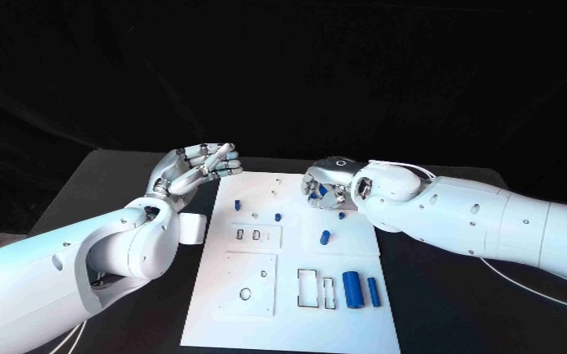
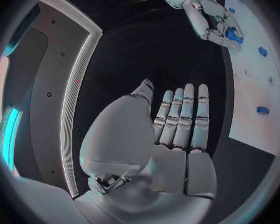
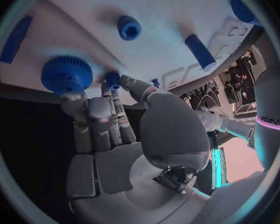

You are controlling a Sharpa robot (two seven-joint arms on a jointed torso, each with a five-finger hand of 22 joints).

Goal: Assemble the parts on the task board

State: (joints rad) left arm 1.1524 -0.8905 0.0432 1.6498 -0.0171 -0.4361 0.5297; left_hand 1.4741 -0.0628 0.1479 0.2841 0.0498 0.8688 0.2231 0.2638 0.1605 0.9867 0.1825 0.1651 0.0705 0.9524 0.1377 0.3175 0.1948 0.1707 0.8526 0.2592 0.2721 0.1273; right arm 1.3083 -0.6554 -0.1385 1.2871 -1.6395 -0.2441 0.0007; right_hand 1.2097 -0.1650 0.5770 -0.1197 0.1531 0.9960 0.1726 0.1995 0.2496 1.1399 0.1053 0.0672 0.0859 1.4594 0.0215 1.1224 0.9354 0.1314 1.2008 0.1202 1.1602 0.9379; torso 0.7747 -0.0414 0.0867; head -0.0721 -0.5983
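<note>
We see a robot lab or demo booth: a black table (image 1: 106, 174) against a black backdrop (image 1: 283, 51), with a white task board (image 1: 296, 321) laid out.

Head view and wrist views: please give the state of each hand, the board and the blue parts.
Left hand: raised beside the board, fingers straight and together, holding nothing.
Right hand: over the board's far edge, fingertips touching a small blue part.
White task board: flat on the black table.
Large blue cylinder: lying on the board.
Blue gear: on the board.
</note>
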